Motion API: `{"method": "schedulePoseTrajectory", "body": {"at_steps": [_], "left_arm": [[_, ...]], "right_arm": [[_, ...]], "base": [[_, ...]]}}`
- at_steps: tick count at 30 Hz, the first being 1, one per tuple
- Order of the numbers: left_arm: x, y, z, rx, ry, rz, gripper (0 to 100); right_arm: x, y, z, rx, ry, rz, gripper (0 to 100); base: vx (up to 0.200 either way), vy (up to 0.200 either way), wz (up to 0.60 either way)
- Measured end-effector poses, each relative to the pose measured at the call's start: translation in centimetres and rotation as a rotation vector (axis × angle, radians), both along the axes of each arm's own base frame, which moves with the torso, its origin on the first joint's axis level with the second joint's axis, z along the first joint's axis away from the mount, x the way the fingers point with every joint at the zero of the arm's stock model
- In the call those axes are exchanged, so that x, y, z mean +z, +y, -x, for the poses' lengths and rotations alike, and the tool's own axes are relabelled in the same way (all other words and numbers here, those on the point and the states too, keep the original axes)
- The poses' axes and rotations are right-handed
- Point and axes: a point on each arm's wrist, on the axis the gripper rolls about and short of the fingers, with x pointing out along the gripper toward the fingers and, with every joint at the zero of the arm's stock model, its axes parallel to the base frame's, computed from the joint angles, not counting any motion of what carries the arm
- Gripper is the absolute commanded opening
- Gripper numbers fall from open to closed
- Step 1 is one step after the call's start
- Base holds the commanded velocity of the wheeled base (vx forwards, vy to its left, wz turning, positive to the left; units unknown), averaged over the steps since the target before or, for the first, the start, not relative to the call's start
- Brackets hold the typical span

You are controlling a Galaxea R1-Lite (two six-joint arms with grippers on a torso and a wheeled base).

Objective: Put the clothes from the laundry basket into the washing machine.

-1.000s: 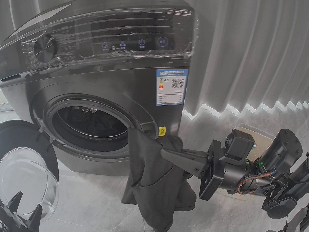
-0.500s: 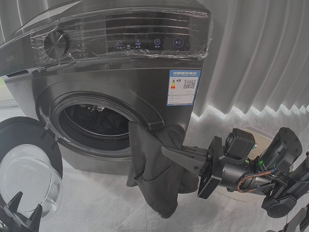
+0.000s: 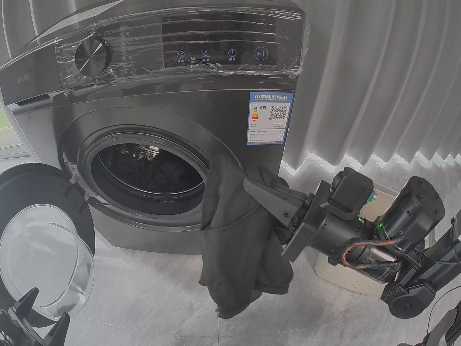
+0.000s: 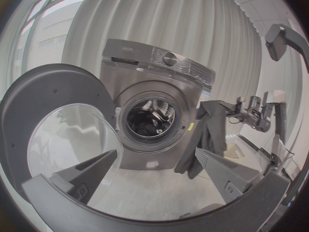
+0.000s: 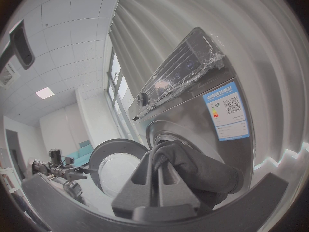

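Beside washing machine (image 3: 225,106), one dark garment (image 3: 240,251) pinched between right fingers (image 3: 274,198)

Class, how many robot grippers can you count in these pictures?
2. The left gripper sits low beside the open door, open and empty. The right gripper, in front of the washing machine, is shut on the dark garment.
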Motion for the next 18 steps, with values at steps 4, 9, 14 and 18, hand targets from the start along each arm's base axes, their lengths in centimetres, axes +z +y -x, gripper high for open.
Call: {"method": "schedulePoseTrajectory", "body": {"at_steps": [4,9,14,18], "left_arm": [[0.5,-0.2,0.1,-0.106,-0.016,-0.018,100],[3.3,-0.4,0.2,-0.176,-0.068,-0.031,100],[6.0,-0.8,-1.4,-0.249,-0.053,-0.072,100],[7.4,-1.5,-3.9,-0.333,-0.002,-0.104,100]], "right_arm": [[0.2,0.7,-0.5,-0.05,0.003,-0.025,0],[0.1,1.3,-0.9,-0.073,0.01,-0.034,0],[-0.5,1.7,-1.3,-0.089,0.03,-0.03,0],[-0.9,1.9,-1.6,-0.111,0.048,-0.027,0]], "base": [[0.0,0.0,0.0],[0.0,0.0,0.0],[0.0,0.0,0.0],[0.0,0.0,0.0]]}}
